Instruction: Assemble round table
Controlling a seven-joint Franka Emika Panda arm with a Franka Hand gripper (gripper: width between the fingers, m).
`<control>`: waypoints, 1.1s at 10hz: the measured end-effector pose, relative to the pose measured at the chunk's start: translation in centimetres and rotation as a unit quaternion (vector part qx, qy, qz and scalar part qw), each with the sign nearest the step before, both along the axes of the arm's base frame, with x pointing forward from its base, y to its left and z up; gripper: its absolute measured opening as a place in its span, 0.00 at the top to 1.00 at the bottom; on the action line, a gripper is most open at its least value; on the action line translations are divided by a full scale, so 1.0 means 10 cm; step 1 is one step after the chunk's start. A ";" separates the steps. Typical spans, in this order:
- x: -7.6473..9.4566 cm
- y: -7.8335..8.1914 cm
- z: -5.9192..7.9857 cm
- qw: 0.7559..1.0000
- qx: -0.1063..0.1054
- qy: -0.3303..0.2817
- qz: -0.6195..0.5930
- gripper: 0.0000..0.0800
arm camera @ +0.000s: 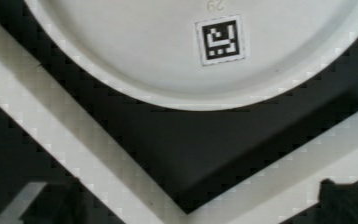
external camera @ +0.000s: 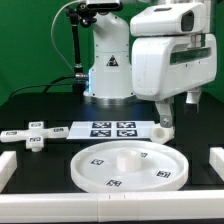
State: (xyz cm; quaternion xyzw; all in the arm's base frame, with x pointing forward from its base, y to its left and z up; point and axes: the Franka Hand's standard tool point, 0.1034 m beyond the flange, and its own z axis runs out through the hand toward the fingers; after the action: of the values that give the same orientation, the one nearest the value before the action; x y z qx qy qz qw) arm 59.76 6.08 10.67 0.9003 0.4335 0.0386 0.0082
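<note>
The large rimmed round disc [external camera: 130, 165] lies flat on the black mat at the front, with several tags on it. In the wrist view its rim and one tag [arm camera: 224, 42] show. The short thick cylinder [external camera: 163, 128] lies on its side behind the disc, on the exterior view's right. The small cross-shaped piece [external camera: 33, 137] lies on the exterior view's left. My gripper [external camera: 166, 112] hangs well above the table. In the wrist view my gripper [arm camera: 185, 208] is open, with only the dark fingertips [arm camera: 23, 206] showing and nothing between them. The cylinder is hidden in the wrist view.
The marker board [external camera: 110, 128] lies behind the disc. The robot base [external camera: 105, 70] stands at the back. White bars [external camera: 215, 160] edge the mat; two of them meet in a corner in the wrist view [arm camera: 87, 130].
</note>
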 end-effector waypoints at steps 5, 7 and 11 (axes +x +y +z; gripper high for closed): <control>0.05 0.01 0.00 1.000 0.004 -0.026 0.000 0.19; 0.02 -0.01 -0.03 1.000 0.004 -0.029 0.012 0.19; -0.45 -0.32 -0.35 0.999 -0.001 -0.011 0.035 0.19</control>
State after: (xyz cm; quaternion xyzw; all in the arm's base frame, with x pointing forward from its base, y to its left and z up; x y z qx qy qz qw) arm 55.22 2.87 7.16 0.8839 0.4650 0.0481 0.0121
